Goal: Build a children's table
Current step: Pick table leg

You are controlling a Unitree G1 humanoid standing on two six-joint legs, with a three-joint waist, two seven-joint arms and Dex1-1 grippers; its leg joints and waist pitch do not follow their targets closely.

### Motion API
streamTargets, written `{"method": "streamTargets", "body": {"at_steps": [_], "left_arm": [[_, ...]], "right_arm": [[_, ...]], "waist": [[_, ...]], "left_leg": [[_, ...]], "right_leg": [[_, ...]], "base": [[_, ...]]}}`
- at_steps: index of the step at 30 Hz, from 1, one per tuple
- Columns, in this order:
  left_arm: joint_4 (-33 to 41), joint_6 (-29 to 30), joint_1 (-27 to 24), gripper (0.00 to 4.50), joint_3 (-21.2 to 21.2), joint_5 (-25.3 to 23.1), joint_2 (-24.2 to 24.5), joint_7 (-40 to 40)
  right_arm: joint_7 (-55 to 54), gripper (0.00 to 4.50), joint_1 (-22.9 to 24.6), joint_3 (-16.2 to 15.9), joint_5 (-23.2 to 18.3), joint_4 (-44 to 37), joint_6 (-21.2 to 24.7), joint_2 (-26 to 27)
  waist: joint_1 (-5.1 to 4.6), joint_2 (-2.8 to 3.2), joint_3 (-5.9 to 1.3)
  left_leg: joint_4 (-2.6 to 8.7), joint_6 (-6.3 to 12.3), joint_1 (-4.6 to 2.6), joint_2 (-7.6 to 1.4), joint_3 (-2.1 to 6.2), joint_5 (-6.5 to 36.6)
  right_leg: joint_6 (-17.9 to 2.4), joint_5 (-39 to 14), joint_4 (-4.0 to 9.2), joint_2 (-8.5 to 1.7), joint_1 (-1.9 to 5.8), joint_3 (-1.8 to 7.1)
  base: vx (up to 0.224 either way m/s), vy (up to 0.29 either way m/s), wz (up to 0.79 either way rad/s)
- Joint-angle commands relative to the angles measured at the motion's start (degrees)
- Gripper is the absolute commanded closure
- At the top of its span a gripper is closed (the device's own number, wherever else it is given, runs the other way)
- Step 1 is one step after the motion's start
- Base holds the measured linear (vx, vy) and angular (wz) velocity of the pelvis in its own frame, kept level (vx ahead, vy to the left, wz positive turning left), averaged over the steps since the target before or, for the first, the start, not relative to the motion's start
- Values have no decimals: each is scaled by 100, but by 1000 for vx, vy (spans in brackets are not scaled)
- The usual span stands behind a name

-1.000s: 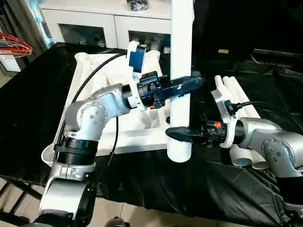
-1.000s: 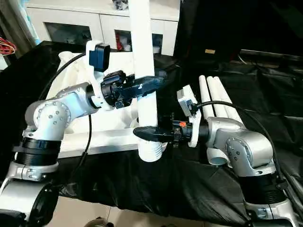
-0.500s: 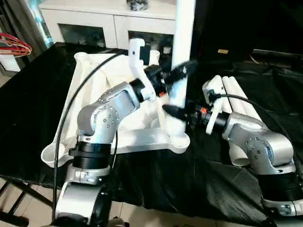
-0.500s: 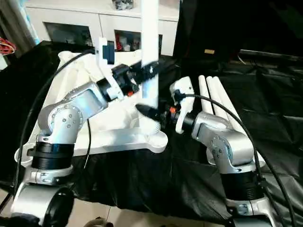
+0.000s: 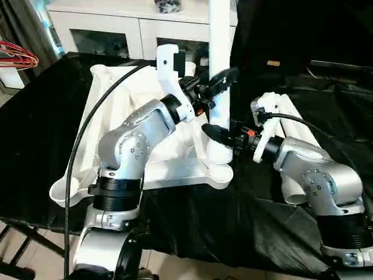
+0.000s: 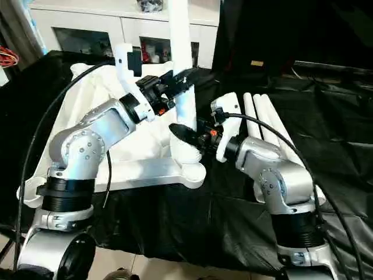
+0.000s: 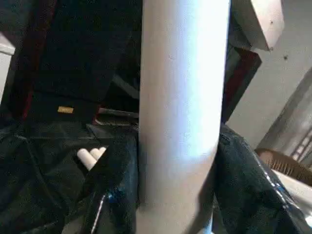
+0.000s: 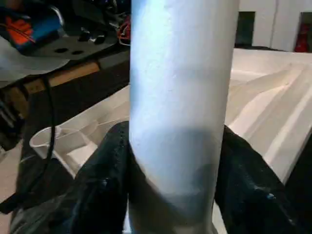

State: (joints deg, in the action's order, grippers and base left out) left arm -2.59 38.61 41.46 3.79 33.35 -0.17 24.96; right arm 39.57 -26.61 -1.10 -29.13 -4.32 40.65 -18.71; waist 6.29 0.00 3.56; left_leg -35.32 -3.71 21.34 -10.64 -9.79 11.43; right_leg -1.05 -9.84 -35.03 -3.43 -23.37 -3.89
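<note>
Left eye view: both grippers, left gripper [image 5: 217,81] and right gripper [image 5: 217,134], clasp one long white plastic tube leg [image 5: 219,64] upright at the upturned white tabletop's [image 5: 116,116] corner socket [image 5: 217,170], three spare legs [image 5: 287,111] waiting.

White cabinet [image 5: 140,26], black cloth [image 5: 291,221]

Both eye views look forward and down from the head, a little apart, over the silver forearms onto the upturned tabletop [image 5: 116,128] on the black-draped counter [image 5: 35,134]. Each wrist view sits very close to the upright leg [image 6: 180,70], looking along its own claw: the left claw [image 7: 161,195] faces the spare legs [image 7: 90,157], the right claw [image 8: 170,185] faces the tabletop's ribbed underside.
</note>
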Motion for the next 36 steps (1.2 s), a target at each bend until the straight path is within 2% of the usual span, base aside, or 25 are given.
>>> {"method": "streamTargets", "body": {"at_steps": [1,4,5,6,7,11,12,13,15,22,34,36], "left_arm": [[148,-51,-37,262,-133,-48,62,199],[166,2,-55,265,-180,-29,124,281],[216,-6,-87,265,-270,-35,198,429],[246,-2,-99,265,-299,-27,216,471],[252,-1,-101,265,-303,-25,218,478],[329,9,-137,265,-448,-34,286,585],[337,11,-144,265,-475,-39,301,615],[381,8,-172,265,-560,-57,345,702],[425,20,-195,265,-611,-54,368,755],[655,67,-308,265,-904,-29,532,1060],[695,68,-297,265,-900,59,531,1074],[692,66,-282,265,-911,64,530,1086]], "right_arm": [[91,184,37,39,-133,-192,124,-72],[246,150,88,-20,-181,-285,204,-220],[438,150,162,-156,-100,-347,199,-433],[506,148,189,-203,-75,-370,196,-509],[518,125,194,-211,-71,-374,196,-522],[734,113,243,-329,-71,-444,291,-721],[749,113,246,-355,-53,-442,291,-740],[772,113,255,-411,-21,-434,303,-777],[763,113,253,-442,2,-410,297,-776],[672,113,132,-458,-2,-261,268,-678],[858,113,204,-643,4,-270,429,-780],[862,141,210,-665,11,-240,428,-758]], "waist": [[-3,-52,-432],[1,-56,-435],[-4,-102,-432],[24,-93,-427],[19,-108,-424],[15,-141,-423],[9,-143,-413],[8,-179,-412],[7,-160,-418],[-3,-165,-416],[-7,-204,-420],[0,-205,-416]], "left_leg": [[395,199,-30,-210,63,418],[397,200,-35,-216,65,389],[395,210,-39,-217,55,406],[395,214,-46,-220,56,414],[393,212,-32,-220,51,419],[393,221,-29,-223,57,398],[387,226,-22,-211,47,425],[391,228,-22,-207,45,417],[393,213,-18,-221,54,352],[394,199,-33,-228,50,345],[391,161,-40,-230,48,338],[392,160,-37,-230,48,347]], "right_leg": [[-855,-1258,414,-434,348,280],[-867,-1183,403,-430,355,285],[-871,-1204,410,-434,351,284],[-845,-1286,412,-440,352,287],[-840,-1339,410,-451,357,291],[-808,-1433,412,-455,352,286],[-781,-1510,427,-449,346,290],[-741,-1593,438,-449,347,284],[-749,-1540,416,-454,343,290],[-824,-1419,396,-452,334,293],[-866,-1244,385,-448,348,293],[-874,-1262,383,-456,351,297]], "base": [[0,0,0],[0,0,0],[0,0,0],[0,0,0],[0,0,0],[0,0,0],[0,0,0],[0,0,0],[0,0,0],[0,0,0],[0,0,0],[0,0,0]]}}
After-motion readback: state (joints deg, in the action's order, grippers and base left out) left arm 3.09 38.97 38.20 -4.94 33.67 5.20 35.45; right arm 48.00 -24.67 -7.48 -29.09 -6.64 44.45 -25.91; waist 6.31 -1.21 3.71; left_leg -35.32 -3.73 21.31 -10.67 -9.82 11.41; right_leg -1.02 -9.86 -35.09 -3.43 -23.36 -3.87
